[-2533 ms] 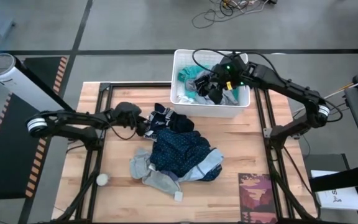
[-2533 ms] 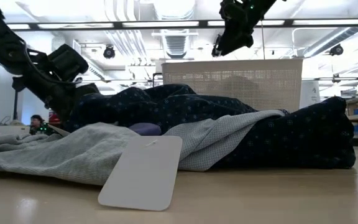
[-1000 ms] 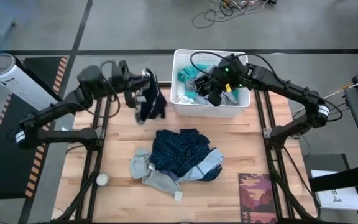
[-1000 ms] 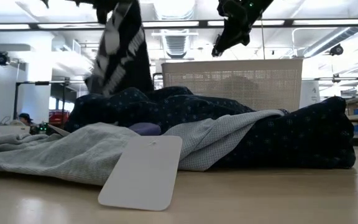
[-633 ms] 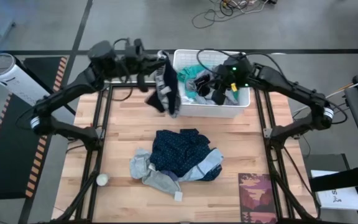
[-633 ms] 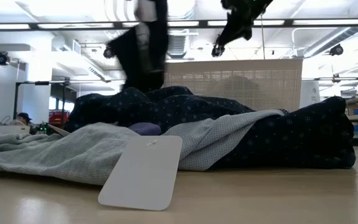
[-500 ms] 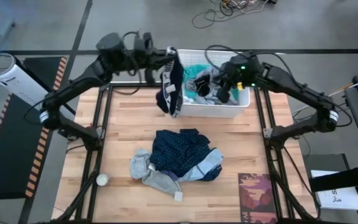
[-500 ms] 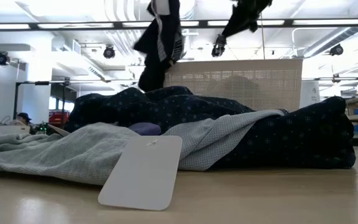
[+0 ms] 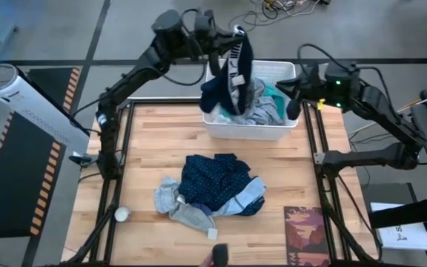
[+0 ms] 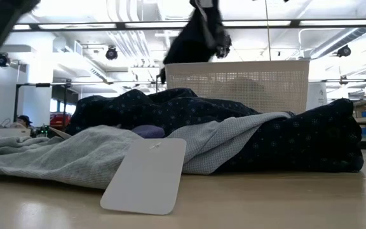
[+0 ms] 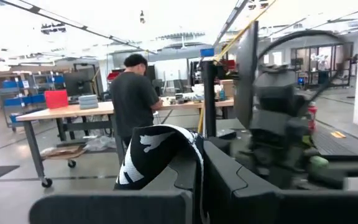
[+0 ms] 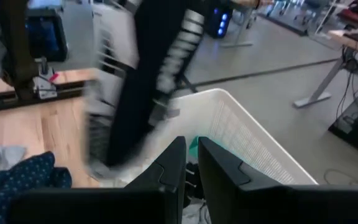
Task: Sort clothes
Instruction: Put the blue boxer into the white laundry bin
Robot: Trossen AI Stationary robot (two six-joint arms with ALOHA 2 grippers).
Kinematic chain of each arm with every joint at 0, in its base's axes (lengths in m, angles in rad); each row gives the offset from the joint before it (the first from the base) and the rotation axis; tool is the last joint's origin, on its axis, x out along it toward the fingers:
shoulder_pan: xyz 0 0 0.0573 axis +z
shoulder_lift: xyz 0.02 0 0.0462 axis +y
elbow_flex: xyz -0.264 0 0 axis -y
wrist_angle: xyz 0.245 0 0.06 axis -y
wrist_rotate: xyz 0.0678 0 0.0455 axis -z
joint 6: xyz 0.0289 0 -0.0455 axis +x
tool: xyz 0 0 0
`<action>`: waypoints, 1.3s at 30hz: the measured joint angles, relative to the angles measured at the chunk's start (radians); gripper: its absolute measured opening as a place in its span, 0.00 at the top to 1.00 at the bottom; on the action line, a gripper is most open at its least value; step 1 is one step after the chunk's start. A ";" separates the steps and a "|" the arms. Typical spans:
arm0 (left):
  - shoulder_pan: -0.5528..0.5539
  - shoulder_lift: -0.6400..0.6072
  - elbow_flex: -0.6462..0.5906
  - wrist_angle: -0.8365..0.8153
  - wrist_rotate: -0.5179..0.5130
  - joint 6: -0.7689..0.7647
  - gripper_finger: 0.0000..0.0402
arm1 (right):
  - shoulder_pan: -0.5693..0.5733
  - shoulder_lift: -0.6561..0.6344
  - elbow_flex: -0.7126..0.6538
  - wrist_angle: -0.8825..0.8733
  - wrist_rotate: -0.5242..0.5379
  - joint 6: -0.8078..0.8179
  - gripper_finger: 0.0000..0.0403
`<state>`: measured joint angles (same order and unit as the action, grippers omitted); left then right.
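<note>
My left hand [image 9: 224, 38] pinches the limp navy white-printed garment [image 9: 232, 70] above the white plastic basket [image 9: 247, 130]. It's light and floppy, so any bunched fold gives hold. My right hand [image 9: 291, 93] waits beside the basket, fingers pressed together.

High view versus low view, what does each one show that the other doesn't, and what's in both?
Only the high view shows the left gripper shut on the navy garment with white print, the right gripper beside the white plastic basket, and the dark red patterned mat. Only the low view shows the room's ceiling lights. Both show the hanging garment, the basket and the dark blue dotted garment.
</note>
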<state>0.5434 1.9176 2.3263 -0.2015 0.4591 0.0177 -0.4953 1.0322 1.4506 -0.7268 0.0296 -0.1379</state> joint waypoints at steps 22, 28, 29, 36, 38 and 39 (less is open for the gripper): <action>0.061 0.090 -0.461 0.007 0.003 0.116 0.94 | 0.000 0.008 -0.003 -0.090 0.000 0.014 0.93; 0.056 0.078 -0.474 -0.151 -0.003 0.154 0.76 | 0.000 0.050 -0.003 -0.086 0.000 0.013 0.93; 0.055 0.075 -0.475 -0.177 -0.005 0.155 0.73 | 0.000 0.059 -0.003 -0.086 0.000 0.014 0.93; 0.049 0.014 -0.484 -0.235 -0.057 0.158 0.48 | 0.000 0.145 -0.003 -0.088 0.045 -0.011 0.93; 0.047 -0.016 -0.497 -0.235 -0.059 0.162 0.42 | -0.001 0.175 -0.003 -0.088 0.088 -0.031 0.93; 0.046 -0.033 -0.505 -0.235 -0.060 0.169 0.39 | -0.002 0.191 -0.003 -0.088 0.101 -0.041 0.93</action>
<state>0.5898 1.8849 1.8216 -0.4364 0.3994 0.1872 -0.4977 1.2236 1.4475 -0.8149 0.1301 -0.1787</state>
